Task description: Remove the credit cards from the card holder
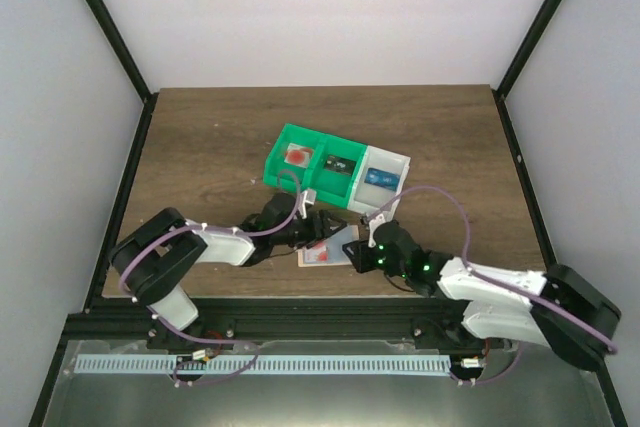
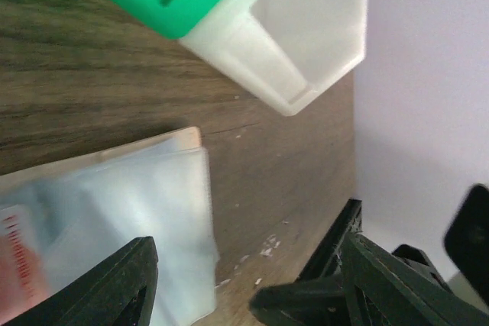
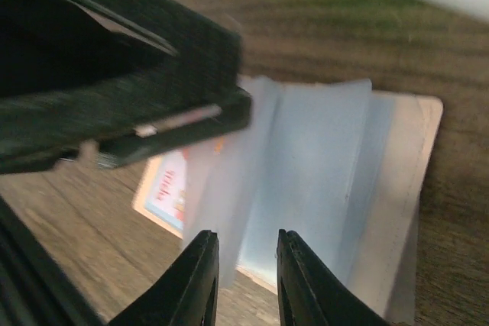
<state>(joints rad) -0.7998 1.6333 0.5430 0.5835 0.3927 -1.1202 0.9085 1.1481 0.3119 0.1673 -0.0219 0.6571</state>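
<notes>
White walls (image 1: 320, 7) on 3 sides, black frame posts (image 1: 105, 22) at the corners, and a dark wood-grain table (image 1: 220, 137) w/ a few pale scuff marks by its right edge in the left wrist view. A pale slotted cable strip (image 1: 260, 364) runs along the near rail below the arm bases. Both arms reach in toward the near-centre of the table. A little farther back sits a row of bins at an angle: green bin (image 1: 305, 159) w/ 2 compartments, something red in the left one and something dark in the right one, then a white bin (image 1: 385, 172) on the right w/ something blue inside. The card holder (image 1: 335, 247) lies opened flat on the table just near of the bins, between the 2 grippers, pale blue panels up, tan-pink rim showing. The left gripper (image 2: 248, 265) is released, fingers spread wide over the holder's left part. The right gripper (image 3: 244, 265) has fingers close together w/ a narrow gap; a pale flap of the holder sits in that gap, can't tell if it's pinched. A card (image 3: 164, 188) w/ red print pokes out at the holder's left side, under the left gripper.
</notes>
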